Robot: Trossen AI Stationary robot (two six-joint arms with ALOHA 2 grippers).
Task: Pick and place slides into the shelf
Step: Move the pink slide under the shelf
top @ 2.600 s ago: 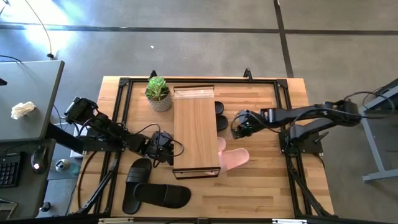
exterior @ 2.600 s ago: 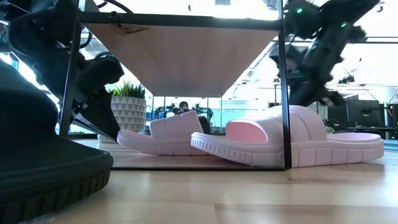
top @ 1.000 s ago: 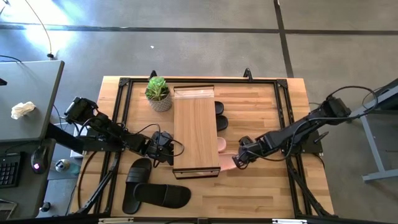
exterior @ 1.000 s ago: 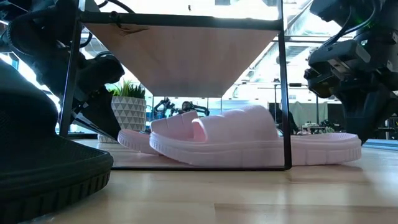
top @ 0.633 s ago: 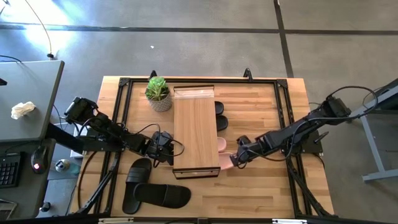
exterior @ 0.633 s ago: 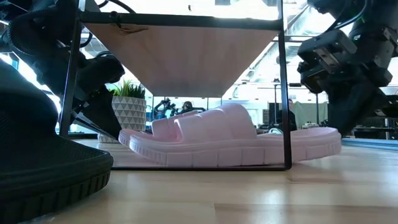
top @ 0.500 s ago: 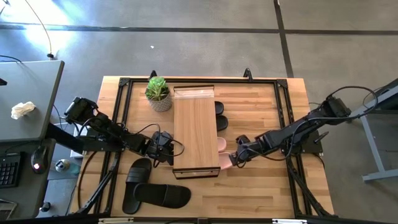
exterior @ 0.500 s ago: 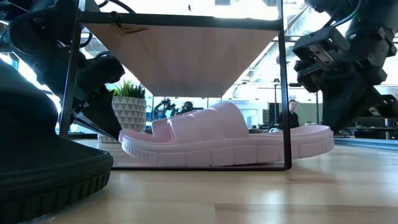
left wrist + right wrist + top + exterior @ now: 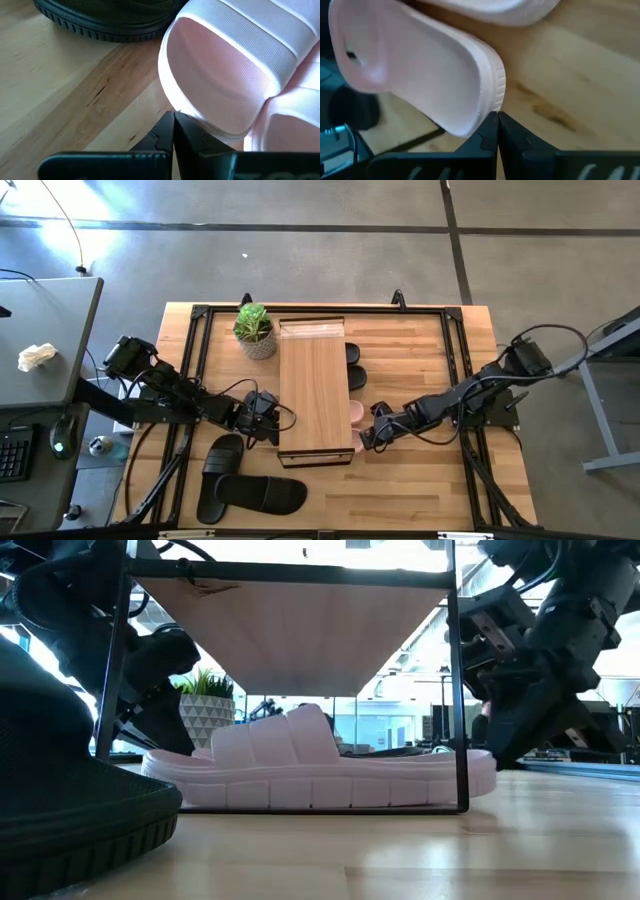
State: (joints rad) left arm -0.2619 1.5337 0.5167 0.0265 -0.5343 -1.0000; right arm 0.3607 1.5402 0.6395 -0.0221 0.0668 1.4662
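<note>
The light-wood shelf [image 9: 315, 385] stands mid-table. A pale pink slide [image 9: 320, 778] lies flat on its sole under the shelf's near end, and a second pink slide [image 9: 495, 9] lies just beyond it. My right gripper [image 9: 368, 438] is shut at the shelf's right side, against the pink slide's heel end. My left gripper [image 9: 266, 420] is shut at the shelf's left side, at the slide's other end [image 9: 215, 85]. Two black slides [image 9: 352, 366] poke out from under the shelf's far right. Two more black slides [image 9: 245, 485] lie on the table at the near left. My left gripper's shut fingertips [image 9: 173, 125] stand against the rim of the pink slide's sole at its strap end [image 9: 186, 113], slanting down from the table's left. The slide lies flat on the table. My right gripper pushes the rim of the slide's heel end [image 9: 492, 90] with its shut fingertips [image 9: 496, 124], slanting down from the table's right. The slide rests on its sole, mostly under the shelf.
A potted plant [image 9: 254, 330] stands at the shelf's far left corner. The shelf's thin black post [image 9: 460, 690] stands close beside my right gripper. Bare tabletop [image 9: 420, 480] lies to the right and near side of the shelf.
My right gripper has moved toward the table's near side, then a little left up to the shelf, and tipped its fingers further down. The pink slide has slid along the table ahead of it and now lies almost wholly under the shelf, with its far end near my still left gripper.
</note>
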